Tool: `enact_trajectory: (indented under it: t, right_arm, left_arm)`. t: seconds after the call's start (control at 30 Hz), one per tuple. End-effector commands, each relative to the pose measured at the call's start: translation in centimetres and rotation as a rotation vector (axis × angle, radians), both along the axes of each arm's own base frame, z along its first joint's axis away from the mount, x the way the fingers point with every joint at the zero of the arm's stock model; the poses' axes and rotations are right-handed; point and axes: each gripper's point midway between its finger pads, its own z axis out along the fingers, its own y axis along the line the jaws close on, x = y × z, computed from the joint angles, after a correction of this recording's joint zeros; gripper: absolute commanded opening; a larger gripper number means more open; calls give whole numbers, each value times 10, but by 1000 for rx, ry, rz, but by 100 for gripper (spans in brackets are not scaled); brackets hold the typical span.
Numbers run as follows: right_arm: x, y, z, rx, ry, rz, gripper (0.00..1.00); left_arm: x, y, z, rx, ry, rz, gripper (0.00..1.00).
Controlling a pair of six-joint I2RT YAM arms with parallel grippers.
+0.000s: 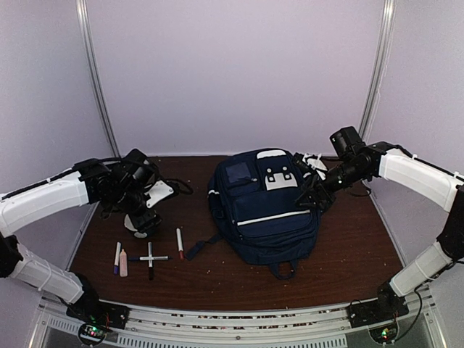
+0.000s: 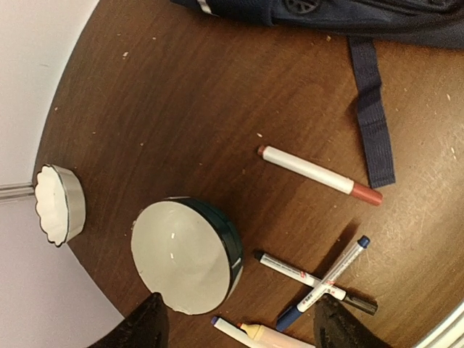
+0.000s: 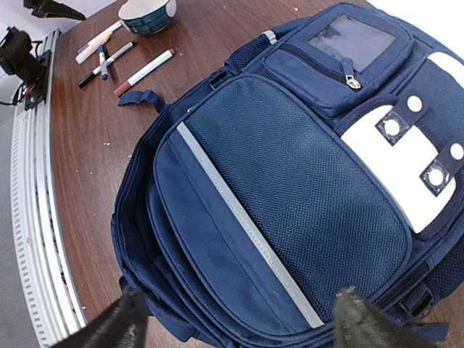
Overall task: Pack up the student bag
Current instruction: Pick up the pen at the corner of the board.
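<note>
Broadly, the brown desk (image 1: 348, 254) carries everything, and the student bag (image 1: 264, 206) is by far the biggest thing on it. The bag is navy and lies flat with its front up: a mesh pocket crossed by a pale stripe, a white patch with round studs at the far end, and a loop handle at the near end. A dark strap (image 2: 373, 109) trails off the bag's near-left corner onto the wood.

Over the bag's right shoulder the right arm reaches in. The right fingers (image 1: 315, 194) are spread wide above the front panel with nothing between them — whether they brush the fabric, I cannot tell. Left of the bag the left arm bends down, and the left fingers (image 1: 141, 217) are likewise parted and grip nothing, hanging above the desk.

Beneath them, well to the bag's left, sits a round bowl (image 2: 188, 254), white with a teal rim. Farther from the bag than the bowl, near the desk's edge, stands a small white fluted cup (image 2: 58, 204).

Between the bowl and the strap lies a white marker with red ends (image 2: 319, 175), the pen nearest the bag. Nearer the arms a black-tipped marker (image 2: 279, 267) and a blue-capped one (image 2: 348, 255) lie crossed. Beyond them — farthest from the bag — lie a blue-ended pen (image 1: 117, 257) and a pale pink one (image 1: 123, 262), side by side.
</note>
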Motion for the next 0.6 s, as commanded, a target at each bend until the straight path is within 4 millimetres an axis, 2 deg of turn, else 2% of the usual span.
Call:
enact_trajectory:
  t: [0.0, 0.13, 0.23, 0.27, 0.47, 0.57]
  right_arm:
    - [-6, 5, -1, 16, 13, 30, 100]
    - [-4, 5, -1, 16, 12, 23, 100]
    - [-4, 5, -1, 13, 13, 23, 100]
    - [-4, 4, -1, 12, 11, 23, 100]
    - [-5, 3, -2, 8, 11, 21, 100]
    - [-5, 3, -2, 7, 8, 22, 100]
  left_arm:
    - [-31, 2, -27, 31, 113, -138, 71]
    - [-46, -12, -38, -24, 162, -230, 67]
    - [-51, -22, -52, -48, 213, -263, 52]
    - [-49, -24, -58, -43, 223, -256, 51]
    - [-52, -26, -90, 62, 290, -272, 55]
    - [-52, -26, -99, 98, 295, -265, 55]
